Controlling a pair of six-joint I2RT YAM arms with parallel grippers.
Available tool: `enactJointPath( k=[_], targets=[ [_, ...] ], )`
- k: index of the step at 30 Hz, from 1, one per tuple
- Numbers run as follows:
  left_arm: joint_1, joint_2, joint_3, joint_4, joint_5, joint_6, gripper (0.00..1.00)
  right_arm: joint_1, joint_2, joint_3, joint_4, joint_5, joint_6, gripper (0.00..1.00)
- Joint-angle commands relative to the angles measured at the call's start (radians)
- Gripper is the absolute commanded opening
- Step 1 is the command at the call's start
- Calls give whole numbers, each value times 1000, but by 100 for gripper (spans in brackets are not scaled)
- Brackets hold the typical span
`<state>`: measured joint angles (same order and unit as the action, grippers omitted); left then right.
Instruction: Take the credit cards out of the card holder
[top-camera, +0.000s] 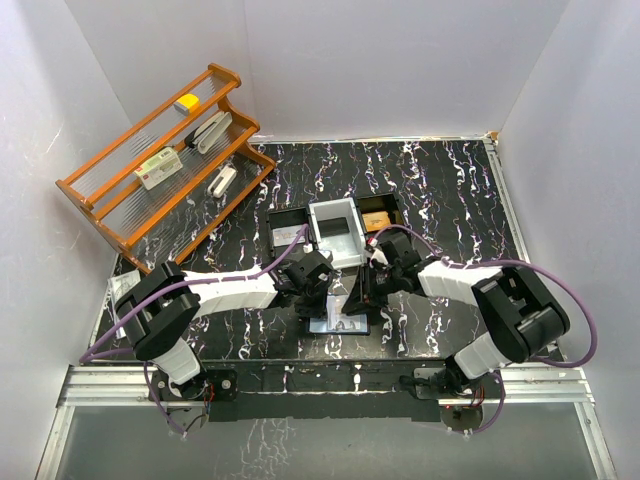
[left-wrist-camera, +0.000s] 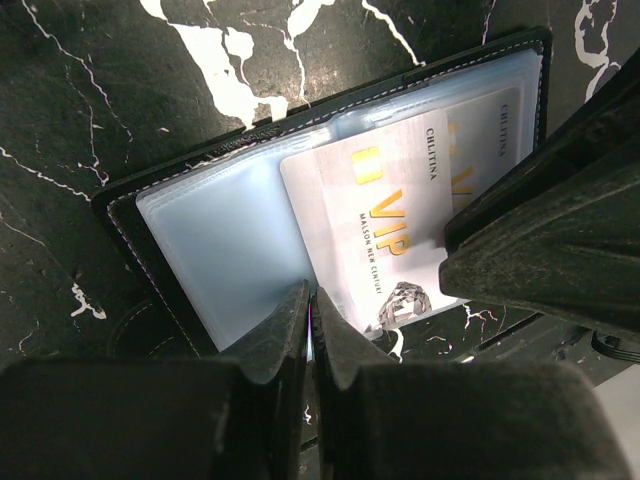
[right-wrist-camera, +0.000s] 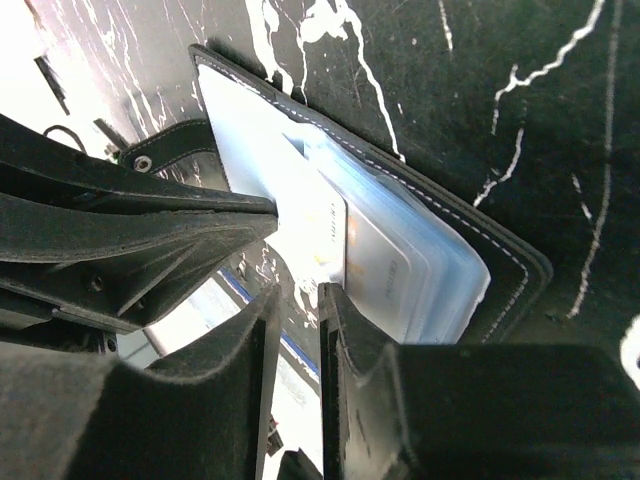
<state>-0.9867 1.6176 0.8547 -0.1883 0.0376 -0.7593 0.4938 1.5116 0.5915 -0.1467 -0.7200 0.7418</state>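
Open on the black marbled table, the card holder lies between the two pincers, its pale blue clear pockets facing up. The left gripper has its jaws pressed together on a thin pale sheet at the holder's edge nearest it. Just up and to the right of its tips, a white card sits partly out of a pocket. The card reads "VIP" in gold above "MAISON NEW CENTURY"; the smaller heading says "CHLITINA". The right gripper meets that card from the opposite side, jaws a narrow slit apart at the card's corner; whether they grip it cannot be told. Beyond both lies a white tray.
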Motion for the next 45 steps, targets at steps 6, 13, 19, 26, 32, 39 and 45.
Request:
enactJointPath(
  k=[6, 13, 19, 26, 32, 39, 45],
  targets=[
    [-1, 4, -29, -86, -42, 12, 4, 3, -175, -21, -6, 172, 66, 32],
    [-1, 12, -23, -88, -42, 17, 4, 4, -171, -49, -5, 176, 76, 35],
    [-1, 9, -27, -87, -41, 16, 4, 13, -128, -68, 52, 152, 89, 35],
    [-2, 8, -28, -87, -44, 15, 4, 35, -85, -57, 72, 152, 89, 33],
    [-2, 8, -28, -82, -42, 12, 4, 49, -88, -102, 170, 143, 167, 30],
    [-1, 8, -31, -78, -39, 10, 4, 61, -144, -157, 246, 192, 270, 26],
    [-1, 8, -31, -67, -37, 6, 3, 84, -158, -207, 366, 231, 361, 26]
  ],
)
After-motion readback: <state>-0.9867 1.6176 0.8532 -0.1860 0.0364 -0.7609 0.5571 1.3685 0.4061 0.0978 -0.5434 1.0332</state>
